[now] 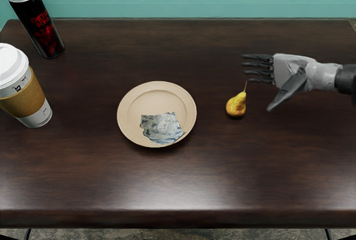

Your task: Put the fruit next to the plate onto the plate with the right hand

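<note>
Nearby, right hand [282, 74] spread beside pear [236, 106]; can [36, 21] lettering unreadable

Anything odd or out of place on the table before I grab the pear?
One thing: a crumpled blue-grey scrap lies on the plate, toward its near right side, taking up room there. The pear stands upright right of the plate, the can and lidded cup are upright, nothing spilled.

Right hand [280, 74] open, up and to the right of the pear [236, 105]
Its arm comes in from the picture's right edge. Four dark fingers [257, 66] stretch straight out, level and slightly spread, past the pear's stem without touching it, and the thumb angles down toward the pear.
</note>
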